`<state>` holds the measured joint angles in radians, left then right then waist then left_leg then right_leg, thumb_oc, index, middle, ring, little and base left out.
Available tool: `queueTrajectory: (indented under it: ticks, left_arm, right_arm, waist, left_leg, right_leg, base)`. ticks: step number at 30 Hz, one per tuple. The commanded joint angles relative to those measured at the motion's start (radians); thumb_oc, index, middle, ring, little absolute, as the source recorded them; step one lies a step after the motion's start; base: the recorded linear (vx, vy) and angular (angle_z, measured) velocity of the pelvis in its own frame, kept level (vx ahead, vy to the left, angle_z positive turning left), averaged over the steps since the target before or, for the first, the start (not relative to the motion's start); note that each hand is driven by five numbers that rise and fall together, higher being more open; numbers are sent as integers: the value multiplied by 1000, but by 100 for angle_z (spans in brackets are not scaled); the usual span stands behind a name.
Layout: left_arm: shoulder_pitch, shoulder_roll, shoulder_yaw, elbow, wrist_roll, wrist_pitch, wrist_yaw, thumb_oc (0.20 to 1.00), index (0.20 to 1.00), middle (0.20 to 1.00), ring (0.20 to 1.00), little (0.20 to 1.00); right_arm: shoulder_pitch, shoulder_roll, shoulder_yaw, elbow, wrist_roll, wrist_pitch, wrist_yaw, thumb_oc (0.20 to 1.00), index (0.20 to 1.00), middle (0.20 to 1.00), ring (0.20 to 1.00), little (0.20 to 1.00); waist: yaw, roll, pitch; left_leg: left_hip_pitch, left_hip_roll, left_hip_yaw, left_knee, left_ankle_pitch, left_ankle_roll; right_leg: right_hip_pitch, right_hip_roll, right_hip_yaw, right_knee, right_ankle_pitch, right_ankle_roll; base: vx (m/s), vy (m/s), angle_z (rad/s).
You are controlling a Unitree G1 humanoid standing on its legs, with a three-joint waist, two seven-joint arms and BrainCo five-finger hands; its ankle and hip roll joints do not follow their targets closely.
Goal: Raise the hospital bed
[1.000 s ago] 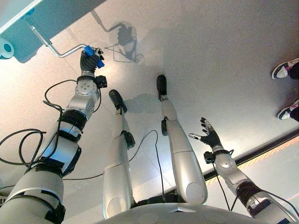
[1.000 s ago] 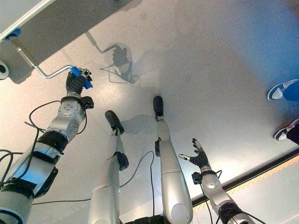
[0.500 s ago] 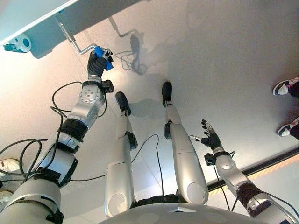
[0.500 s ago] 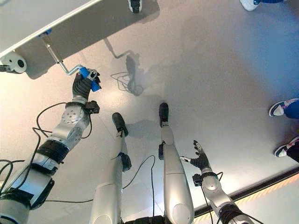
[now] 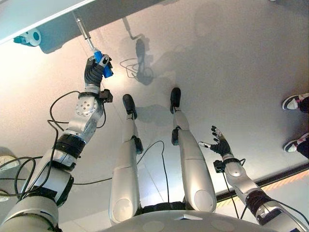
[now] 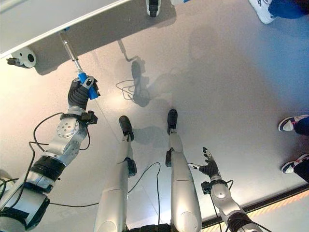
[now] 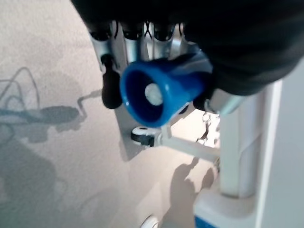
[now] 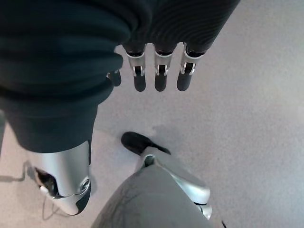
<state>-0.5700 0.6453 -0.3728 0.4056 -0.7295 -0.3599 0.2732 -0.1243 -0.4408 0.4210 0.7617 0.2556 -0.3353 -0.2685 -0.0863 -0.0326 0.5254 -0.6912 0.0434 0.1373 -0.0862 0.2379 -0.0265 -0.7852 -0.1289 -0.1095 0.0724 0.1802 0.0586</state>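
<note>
Silver-grey arms, dark ribbed wrist covers, dark-tipped silver fingers (image 8: 161,76)

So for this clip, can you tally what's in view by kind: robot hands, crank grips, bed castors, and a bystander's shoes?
Robot hands: 2, left hand on the blue crank grip, right hand spread above the floor.
Blue crank grips: 1
Bed castors: 2
Shoes: 3
Total: 8

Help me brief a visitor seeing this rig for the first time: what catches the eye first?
The left hand, reached up and out to the robot's left, is curled round the blue grip of a metal crank coming out from under the hospital bed. The right hand hangs open low over bare floor, near a person's shoes.
</note>
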Motion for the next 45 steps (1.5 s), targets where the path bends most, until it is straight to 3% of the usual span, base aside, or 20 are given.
queueTrajectory:
  ticks: [1, 20, 33, 34, 35, 37, 38, 39, 45]
  left_arm:
    - [-2, 50, 109, -51, 6, -87, 10, 200, 200, 200, 200, 200]
    - [-9, 62, 159, 222, -9, -42, 21, 200, 200, 200, 200, 200]
    - [-181, 69, 79, 529, 63, 25, 21, 200, 200, 200, 200, 200]
    - [-191, 68, 69, 552, 75, 31, 20, 200, 200, 200, 200, 200]
    - [-207, 70, 64, 562, 82, 33, 19, 200, 200, 200, 200, 200]
    - [-227, 67, 55, 598, 90, 40, 17, 200, 200, 200, 200, 200]
    - [-240, 67, 54, 611, 94, 41, 18, 200, 200, 200, 200, 200]
    - [-243, 63, 51, 627, 97, 45, 15, 200, 200, 200, 200, 200]
    - [-297, 54, 29, 716, 148, 69, 15, 200, 200, 200, 200, 200]
  right_arm:
    - [74, -24, -32, 2, -14, 10, -10, 1000, 1000, 1000, 1000, 1000]
    - [62, -12, -15, 21, 9, 6, -13, 1000, 1000, 1000, 1000, 1000]
    - [45, 3, 31, 12, 48, -7, -7, 1000, 1000, 1000, 1000, 1000]
    - [45, 3, 39, 12, 50, -7, -6, 1000, 1000, 1000, 1000, 1000]
    - [41, 3, 41, 9, 50, -8, -6, 1000, 1000, 1000, 1000, 1000]
    - [42, 1, 50, 5, 56, -9, -4, 1000, 1000, 1000, 1000, 1000]
    - [37, 0, 51, 2, 56, -10, -3, 1000, 1000, 1000, 1000, 1000]
    - [41, 0, 57, -1, 59, -10, -2, 1000, 1000, 1000, 1000, 1000]
    - [39, -5, 73, -19, 65, -17, -1, 1000, 1000, 1000, 1000, 1000]
  waist:
    - [-1, 25, -5]
    - [17, -25, -5]
    - [-11, -65, -5]
    - [-14, -66, -5]
    - [-17, -68, -5]
    - [-23, -69, -5]
    - [-26, -71, -5]
    - [-28, -70, -5]
    - [-47, -80, -5]
  left_leg:
    - [27, -26, 0, 73, -70, -4]
    - [-12, -36, -26, 93, -81, 6]
    - [-45, -33, -13, 89, -86, 6]
    - [-19, -31, -22, 84, -117, -1]
    - [-49, -31, -9, 88, -86, 6]
    - [-25, -28, -18, 83, -116, -2]
    - [-56, -28, -3, 88, -85, 4]
    - [-28, -27, -12, 80, -114, -3]
    - [-35, -19, 4, 77, -112, -6]
  right_leg:
    - [28, -39, -5, 72, -48, 77]
    - [44, -57, -36, 57, -55, 83]
    - [14, -52, -24, 39, -46, 88]
    - [34, -48, -12, 42, -76, 97]
    - [7, -50, -20, 38, -45, 88]
    - [22, -46, -6, 45, -73, 97]
    - [-6, -48, -11, 41, -42, 88]
    - [14, -43, 0, 44, -73, 97]
    - [-6, -34, 16, 46, -71, 97]
  base:
    - [7, 26, 12]
    - [9, 20, 8]
    - [12, 11, 2]
    - [0, 0, 0]
    - [0, 0, 0]
    - [4, 3, -2]
    - [80, 11, -4]
    - [8, -4, -6]
    - [13, -19, -7]
